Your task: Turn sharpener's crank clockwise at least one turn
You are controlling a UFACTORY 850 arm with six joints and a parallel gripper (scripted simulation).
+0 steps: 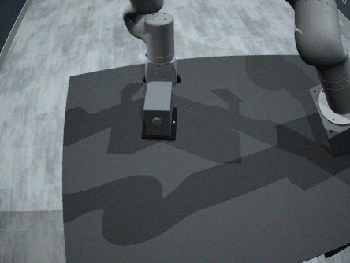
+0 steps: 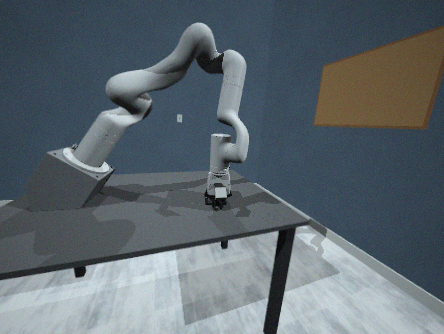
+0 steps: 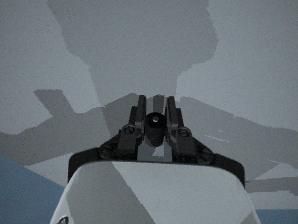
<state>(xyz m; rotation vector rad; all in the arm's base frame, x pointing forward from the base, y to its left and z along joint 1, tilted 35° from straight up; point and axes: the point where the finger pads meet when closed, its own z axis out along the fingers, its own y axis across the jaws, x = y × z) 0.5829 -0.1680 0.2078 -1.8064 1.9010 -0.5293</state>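
Observation:
The pencil sharpener (image 1: pixel 158 110) is a grey box on a dark base plate, near the far middle of the table. It is mostly hidden behind my gripper and wrist in the exterior view (image 2: pixel 218 194). Its crank end faces away from the top view and is hidden behind the box and my wrist. In the wrist view my gripper (image 3: pixel 155 105) points down, and its two dark fingers are shut on the dark round crank knob (image 3: pixel 155 127) from both sides. The crank arm is a pale strip under the knob. In the top view my gripper itself is hidden by the wrist (image 1: pixel 159 55).
The robot's base (image 1: pixel 335 114) sits on a slanted block at the right side of the table. The table's far edge lies just behind the sharpener. An orange board (image 2: pixel 380 85) hangs on the wall, far off.

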